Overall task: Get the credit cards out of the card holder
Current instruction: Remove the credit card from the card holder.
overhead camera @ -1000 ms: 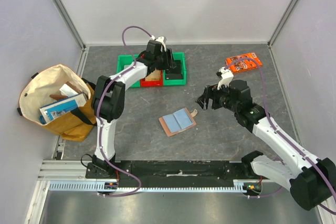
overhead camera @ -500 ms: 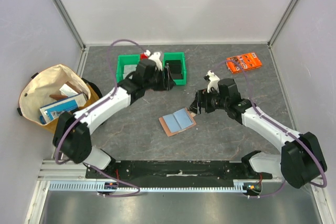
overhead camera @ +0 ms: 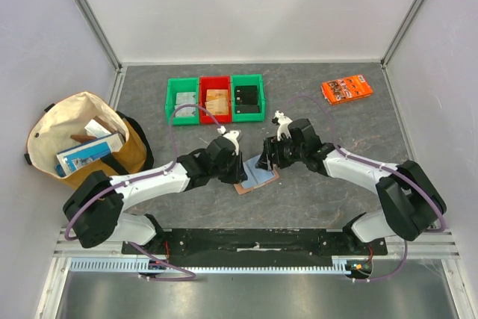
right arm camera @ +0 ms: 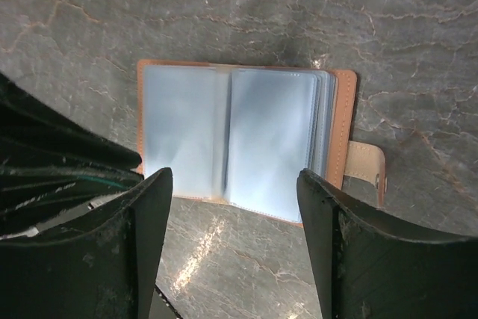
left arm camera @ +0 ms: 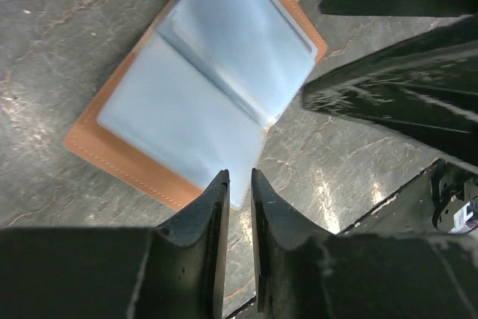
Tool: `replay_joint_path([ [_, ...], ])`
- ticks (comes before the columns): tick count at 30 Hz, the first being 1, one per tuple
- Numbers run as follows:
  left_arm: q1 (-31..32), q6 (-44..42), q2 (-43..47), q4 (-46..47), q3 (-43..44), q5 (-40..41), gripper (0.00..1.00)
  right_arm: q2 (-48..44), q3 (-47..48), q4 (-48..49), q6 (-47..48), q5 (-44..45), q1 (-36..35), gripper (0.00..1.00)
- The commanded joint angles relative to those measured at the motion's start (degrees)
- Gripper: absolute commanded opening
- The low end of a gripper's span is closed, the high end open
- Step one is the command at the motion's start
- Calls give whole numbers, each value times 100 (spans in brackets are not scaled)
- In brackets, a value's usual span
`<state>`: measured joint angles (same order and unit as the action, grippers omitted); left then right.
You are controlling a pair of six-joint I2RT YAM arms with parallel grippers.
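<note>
Field notes, one moment

- Small reddish-brown leather card holder [overhead camera: 256, 177] is seen lying open and flat, around the middle of the grey stone-patterned worktop [overhead camera: 314, 199], somewhat nearer the near edge. Pale blue clear sleeves are turned up. Its little tab [right arm camera: 365, 165] is laid on the worktop beside it.
- Left gripper [left arm camera: 239, 178] is lowered at the holder's near-left side. Its fingers are drawn almost together, with only a slit left. A sleeve corner is seen at that slit, but whether it is pinched cannot be told.
- Right gripper [right arm camera: 234, 178] is held over the holder from the far-right side, spread wide, with nothing grasped.
- Three plastic bins are set in a row by the far edge. A grey-silver card [overhead camera: 185, 98] is seen in the left green bin [overhead camera: 170, 101], a tan card [overhead camera: 217, 99] in the red bin [overhead camera: 203, 102], and a black card [overhead camera: 246, 96] in the right green bin [overhead camera: 261, 99].
- Orange printed packet [overhead camera: 347, 88] is noted near the far-right corner.
- Cream and yellow cloth bag [overhead camera: 82, 147] is noted beyond the left edge
</note>
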<state>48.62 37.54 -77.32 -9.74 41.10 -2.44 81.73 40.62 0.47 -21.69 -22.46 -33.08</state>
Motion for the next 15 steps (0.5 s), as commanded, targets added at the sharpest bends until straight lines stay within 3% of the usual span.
replay_joint_path([
  [1, 218, 315, -186, 543, 3, 445, 23, 167, -10, 217, -63, 470, -172, 73],
  [7, 227, 438, -433, 341, -190, 665, 11, 439, 7, 146, -54, 725, -330, 67],
  [15, 218, 588, -529, 315, -515, 929, 3, 642, -46, 146, -107, 866, -445, 64],
])
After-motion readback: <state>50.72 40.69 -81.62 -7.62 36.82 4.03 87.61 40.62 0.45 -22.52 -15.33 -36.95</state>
